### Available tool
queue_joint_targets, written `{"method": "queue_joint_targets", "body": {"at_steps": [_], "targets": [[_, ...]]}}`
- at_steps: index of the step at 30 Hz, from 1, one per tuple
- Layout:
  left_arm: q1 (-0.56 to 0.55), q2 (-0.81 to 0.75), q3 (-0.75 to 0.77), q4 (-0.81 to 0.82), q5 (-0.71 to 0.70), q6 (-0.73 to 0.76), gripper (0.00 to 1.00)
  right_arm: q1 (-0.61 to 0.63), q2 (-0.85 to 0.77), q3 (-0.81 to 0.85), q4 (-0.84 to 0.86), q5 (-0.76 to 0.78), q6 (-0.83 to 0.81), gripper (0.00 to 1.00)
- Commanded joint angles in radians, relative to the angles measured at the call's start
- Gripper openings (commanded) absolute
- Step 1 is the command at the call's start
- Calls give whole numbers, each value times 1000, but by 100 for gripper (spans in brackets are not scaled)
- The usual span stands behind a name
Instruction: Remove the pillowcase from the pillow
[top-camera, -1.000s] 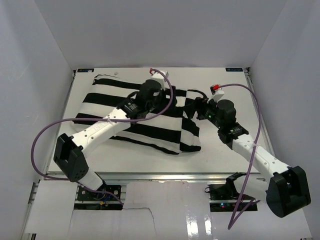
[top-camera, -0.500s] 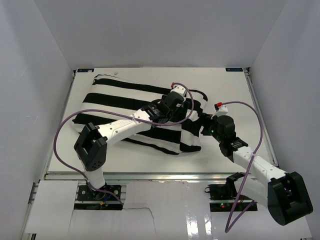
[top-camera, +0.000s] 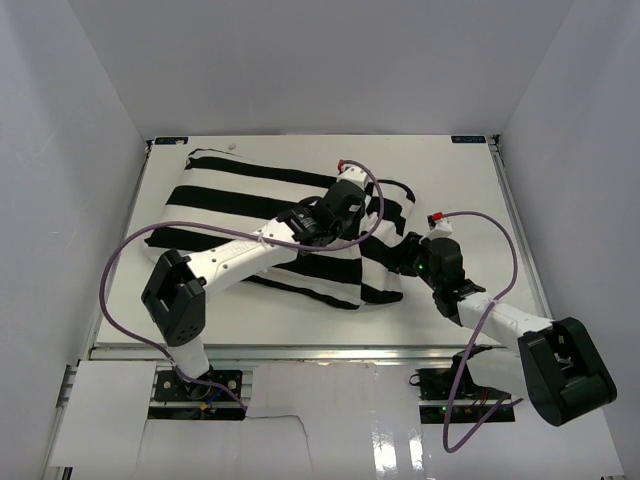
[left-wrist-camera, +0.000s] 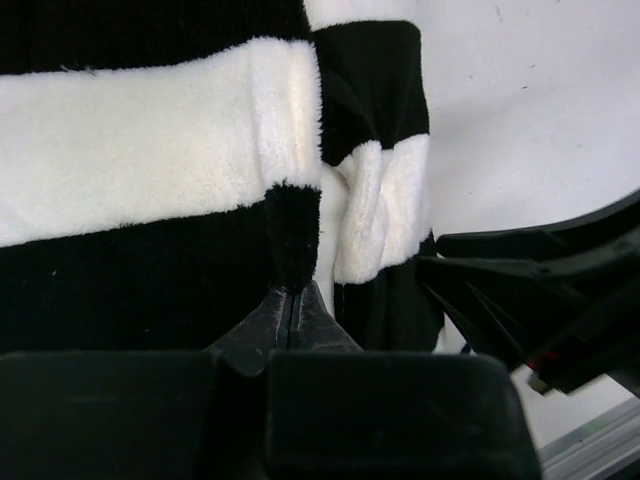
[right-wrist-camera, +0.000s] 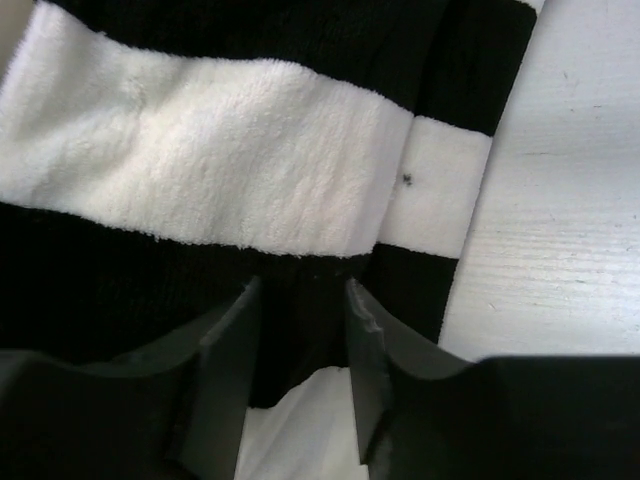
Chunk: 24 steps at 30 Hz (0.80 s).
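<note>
The left gripper (left-wrist-camera: 293, 298) pinches a ridge of the black-and-white striped plush pillowcase (left-wrist-camera: 150, 150) (jaws pressed together). The right gripper (right-wrist-camera: 303, 335), jaws apart, sits over a black stripe.

The pillowcase (top-camera: 250, 205) is showing broad black and off-white stripes. The table (top-camera: 460, 180) is showing white. The left arm (top-camera: 225, 258) and right arm (top-camera: 505, 320) are showing white with black joints, trailing purple cables (top-camera: 478, 213); the left gripper (left-wrist-camera: 290, 312) and right gripper (right-wrist-camera: 300, 330) are showing black.

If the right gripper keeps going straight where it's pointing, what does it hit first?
The striped pillowcase: the right gripper is open, its fingertips at a black stripe near the cover's edge, perhaps touching it; depth is unclear.
</note>
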Motion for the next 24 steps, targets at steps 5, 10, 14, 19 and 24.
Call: {"method": "queue_joint_targets", "body": {"at_steps": [5,10,14,19,24], "targets": [[-7,-161,-47,72,-59,-37,0,-14,83,30,28,78,41,25],[7,-181,-117,139,7,-35,0,-29,-10,77,-87,81,9,37],[8,-190,-156,184,25,-41,0,-26,-103,166,-164,54,-9,54],[11,-191,-173,208,25,-52,0,0,-83,286,-179,50,23,75],[14,-191,-171,219,24,-73,0,58,77,419,-212,113,43,79]]}}
